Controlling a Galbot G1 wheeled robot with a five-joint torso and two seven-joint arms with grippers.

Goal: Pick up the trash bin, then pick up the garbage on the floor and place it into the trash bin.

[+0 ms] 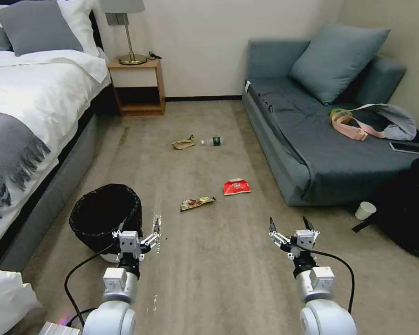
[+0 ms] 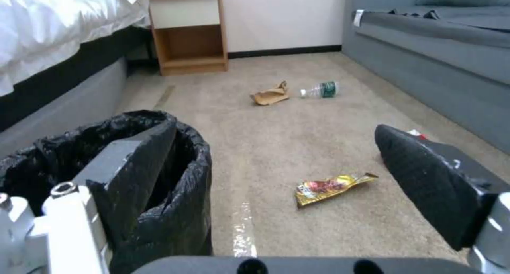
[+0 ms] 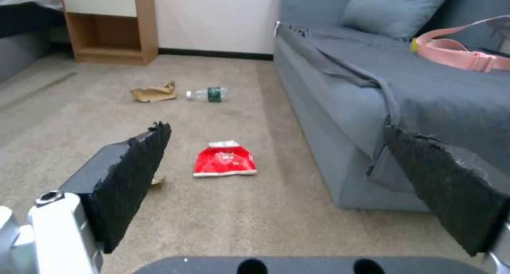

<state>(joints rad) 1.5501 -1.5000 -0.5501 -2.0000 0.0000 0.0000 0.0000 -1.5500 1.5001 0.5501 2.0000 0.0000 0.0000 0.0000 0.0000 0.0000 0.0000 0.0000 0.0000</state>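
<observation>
Head view takes in five pieces of litter on the short-pile beige carpet (image 1: pixel 228 279), and none of their printing can be read from here. The only label of any note is the green band round the small clear bottle (image 1: pixel 212 141), which lies on its side just beside the crumpled tan paper bag (image 1: pixel 184 143), far out toward the wooden nightstand (image 1: pixel 137 86). Closer in lie the flat red snack packet (image 1: pixel 236 186) and, near it, the shiny gold-brown wrapper (image 1: pixel 197 203), long and creased.

The trash bin (image 1: pixel 104 218) stands on the floor by the bed (image 1: pixel 28 116), round and white at the base, its crinkled black bag folded over the rim. The left gripper (image 1: pixel 137 231) sits at the bin's near edge with its fingers spread wide; in the left wrist view one dark padded finger (image 2: pixel 135 162) lies against the bag at the rim and the other (image 2: pixel 425 178) stands well clear over the carpet, so nothing is clamped.

The right gripper (image 1: pixel 289 225) hangs above bare carpet, its two rough black pads parted and empty, the red packet (image 3: pixel 224 161) lying on the floor beyond them beside the grey-blue sofa (image 1: pixel 307 153).
</observation>
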